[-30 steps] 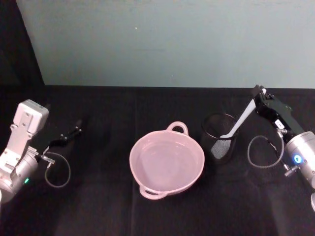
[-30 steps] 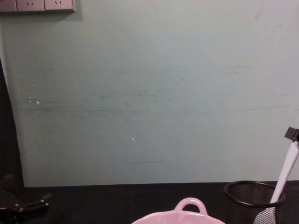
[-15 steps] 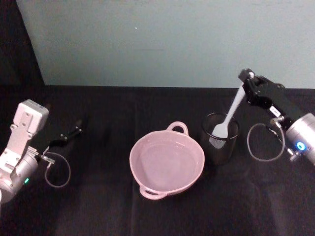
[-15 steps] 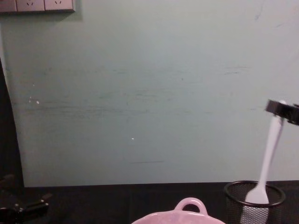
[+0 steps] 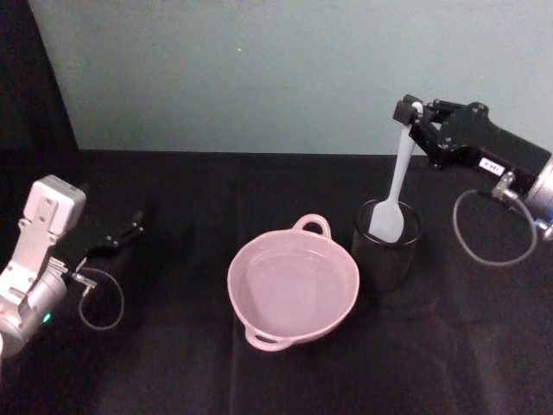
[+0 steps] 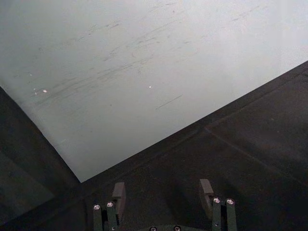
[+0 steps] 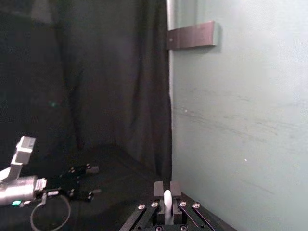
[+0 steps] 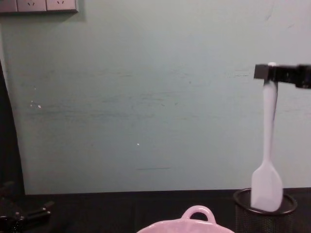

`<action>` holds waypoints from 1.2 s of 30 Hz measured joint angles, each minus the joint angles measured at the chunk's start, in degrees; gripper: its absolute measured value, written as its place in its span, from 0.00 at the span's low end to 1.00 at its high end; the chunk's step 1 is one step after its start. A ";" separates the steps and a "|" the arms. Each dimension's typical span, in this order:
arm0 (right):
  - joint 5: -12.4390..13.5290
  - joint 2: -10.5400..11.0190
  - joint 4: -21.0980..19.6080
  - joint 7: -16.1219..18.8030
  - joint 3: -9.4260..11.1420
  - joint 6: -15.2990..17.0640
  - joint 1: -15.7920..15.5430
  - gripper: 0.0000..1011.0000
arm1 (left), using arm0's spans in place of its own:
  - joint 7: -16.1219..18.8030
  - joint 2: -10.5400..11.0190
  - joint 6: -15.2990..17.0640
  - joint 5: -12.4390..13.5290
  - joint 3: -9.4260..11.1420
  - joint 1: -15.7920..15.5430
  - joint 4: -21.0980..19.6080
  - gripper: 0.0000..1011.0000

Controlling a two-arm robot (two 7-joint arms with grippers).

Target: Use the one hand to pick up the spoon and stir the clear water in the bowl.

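**Spoon lifted nearly clear of the mesh cup**

Head view: the right gripper [image 5: 411,114] is clamped on the top end of the spoon [image 5: 398,173], higher than half a second ago. The spoon hangs close to upright with its blade over the mouth of the mesh cup [image 5: 385,259]; before, the blade sat down inside. The bowl [image 5: 312,225], with water in it, sits just left of the cup on the black table [image 5: 173,363] and has not moved. The left gripper [image 5: 130,232] is parked low at far left, same as before.

Left wrist view: the left gripper [image 6: 162,192] has its fingers spread with nothing between them, over the table.

Right wrist view: the right gripper [image 7: 167,190] pinches the white spoon [image 7: 167,201] handle between its fingers.

Chest view: the right gripper [image 8: 272,73] is now far up against the wall. The spoon [image 8: 268,160] hangs straight down, its blade's lower edge about level with the mesh cup [image 8: 243,204] rim. The bowl [image 8: 198,213] handle shows at the bottom edge, and the left gripper [image 8: 29,213] is low at left.
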 joint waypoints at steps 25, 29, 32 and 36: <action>4.37 2.93 -2.49 0.39 -0.03 3.54 3.37 0.08 | 0.00 0.00 0.00 0.00 0.00 0.00 0.00 0.99; 4.22 2.93 -2.48 0.39 -0.04 3.53 3.36 0.08 | 0.00 0.00 0.00 0.00 0.00 0.00 0.00 0.99; 4.16 2.93 -2.49 0.41 -0.05 3.52 3.34 0.08 | 0.00 0.00 0.00 0.00 0.00 0.00 0.00 0.99; 4.25 2.94 -2.50 0.37 -0.04 3.46 3.26 0.08 | 0.00 0.00 0.00 0.00 0.00 0.00 0.00 0.99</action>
